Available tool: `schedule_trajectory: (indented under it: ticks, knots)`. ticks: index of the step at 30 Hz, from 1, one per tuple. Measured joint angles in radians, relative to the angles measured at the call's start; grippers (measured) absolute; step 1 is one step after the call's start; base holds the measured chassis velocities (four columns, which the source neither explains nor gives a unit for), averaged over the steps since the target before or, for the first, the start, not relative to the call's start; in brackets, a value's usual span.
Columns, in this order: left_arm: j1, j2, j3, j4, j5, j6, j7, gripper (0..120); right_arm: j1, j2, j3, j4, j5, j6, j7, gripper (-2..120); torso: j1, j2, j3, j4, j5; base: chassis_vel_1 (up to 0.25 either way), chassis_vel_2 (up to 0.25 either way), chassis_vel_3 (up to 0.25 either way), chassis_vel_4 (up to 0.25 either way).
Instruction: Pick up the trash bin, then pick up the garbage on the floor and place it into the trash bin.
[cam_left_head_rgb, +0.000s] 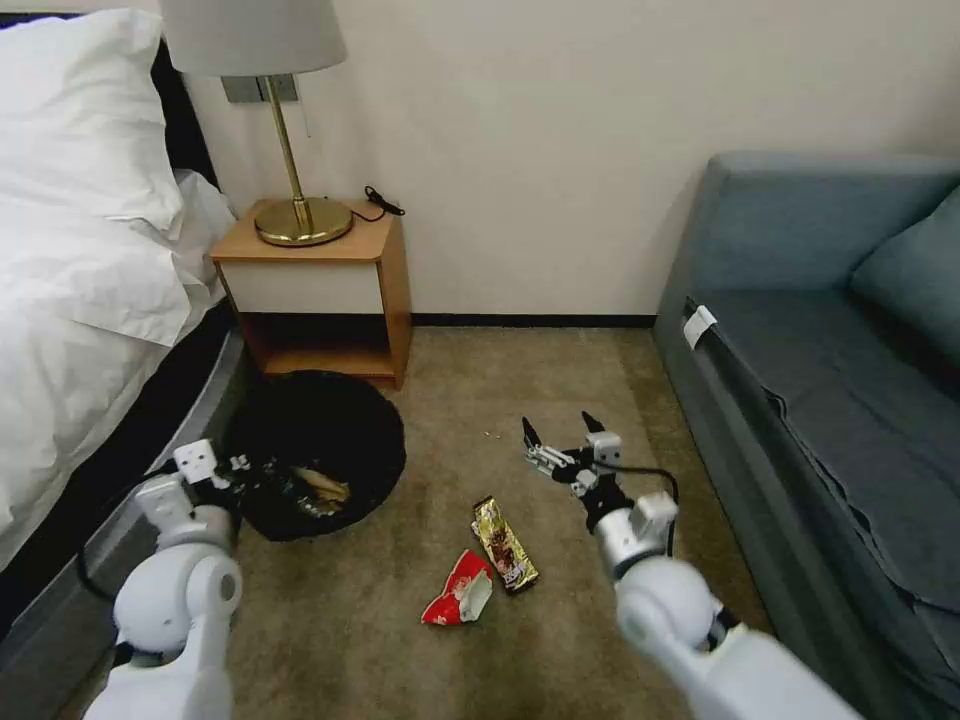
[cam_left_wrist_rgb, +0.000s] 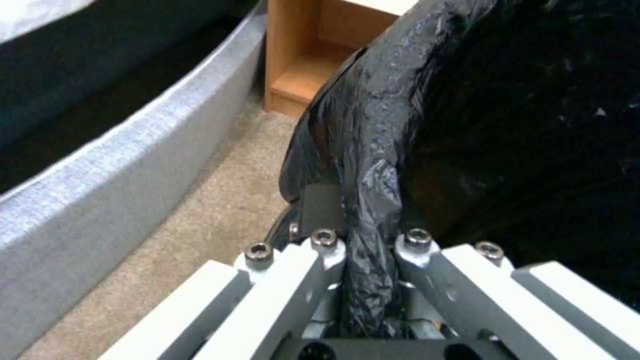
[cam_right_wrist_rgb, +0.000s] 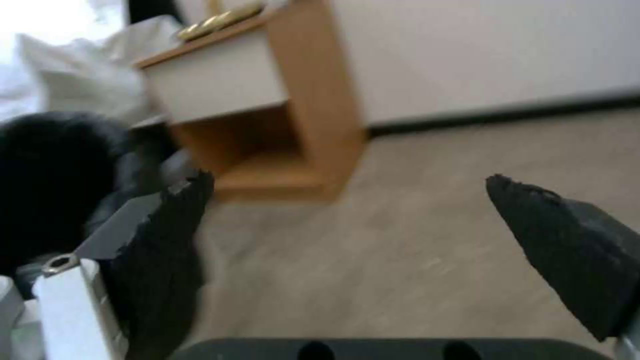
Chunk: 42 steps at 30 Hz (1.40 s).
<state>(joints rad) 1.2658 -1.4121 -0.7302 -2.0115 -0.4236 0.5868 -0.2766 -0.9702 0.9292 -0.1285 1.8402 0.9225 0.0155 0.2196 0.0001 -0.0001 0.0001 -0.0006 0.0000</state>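
The trash bin (cam_left_head_rgb: 320, 450), lined with a crinkled black bag, is held up off the carpet beside the bed, with brownish litter lying inside it. My left gripper (cam_left_head_rgb: 245, 475) is shut on the bin's bagged rim (cam_left_wrist_rgb: 367, 200), the black plastic pinched between its fingers. Garbage lies on the carpet: a yellow-brown snack wrapper (cam_left_head_rgb: 504, 543) and a red-and-white wrapper (cam_left_head_rgb: 458, 591). My right gripper (cam_left_head_rgb: 560, 430) hovers open above the carpet, just beyond the snack wrapper, with nothing between its black fingertips (cam_right_wrist_rgb: 167, 235).
A wooden nightstand (cam_left_head_rgb: 320, 290) with a brass lamp (cam_left_head_rgb: 300, 215) stands against the wall behind the bin. The bed (cam_left_head_rgb: 70, 300) runs along the left. A grey-blue sofa (cam_left_head_rgb: 830, 400) fills the right. Open carpet lies between them.
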Motion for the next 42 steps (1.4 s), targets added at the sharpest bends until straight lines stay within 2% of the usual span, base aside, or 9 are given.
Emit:
schedule_trajectory:
  ticks: [4,7,10,20,28,34,42]
  knots:
    - [-0.007,-0.002,-0.003,0.012,0.005,-0.004,0.002,3,0.166,-0.023,-0.158,-0.114,0.137,-0.027,-0.034,100,0.0,0.0,0.0,0.0008,0.0002,0.0,0.0,0.0,0.0]
    - [-0.012,-0.002,-0.007,0.018,0.005,-0.006,0.003,3,0.226,-0.015,-0.218,-0.189,0.157,-0.03,-0.048,100,0.0,0.0,0.0,0.0008,-0.0003,0.0,0.0,0.0,0.0]
    - [-0.013,0.001,-0.014,0.019,0.005,-0.008,0.005,3,0.278,0.013,-0.296,-0.32,0.162,-0.031,-0.081,100,0.0,0.0,0.0,0.0006,0.0,0.0,0.0,0.0,0.0]
    - [-0.011,0.007,-0.015,0.025,0.004,-0.015,0.009,3,0.301,0.046,-0.455,-0.506,0.143,0.005,-0.167,100,0.0,0.0,0.0,0.0006,-0.0001,0.0,0.0,0.0,0.0]
    - [-0.011,0.012,-0.011,0.024,0.005,-0.015,0.01,3,0.309,0.065,-0.54,-0.595,0.13,0.041,-0.193,100,0.0,0.0,0.0,0.0005,0.0,0.0,0.0,0.0,0.0]
    - [-0.004,0.015,-0.011,0.019,0.005,-0.015,0.01,3,0.35,0.108,-0.655,-0.725,0.115,0.091,-0.221,99,0.0,0.0,0.0,0.0006,-0.0001,0.0,0.0,0.0,0.0]
    - [0.003,0.015,-0.014,0.014,0.006,-0.015,0.01,3,0.364,0.16,-0.694,-0.815,0.106,0.114,-0.252,99,0.0,0.0,0.0,0.0006,0.0,0.0,0.0,0.0,0.0]
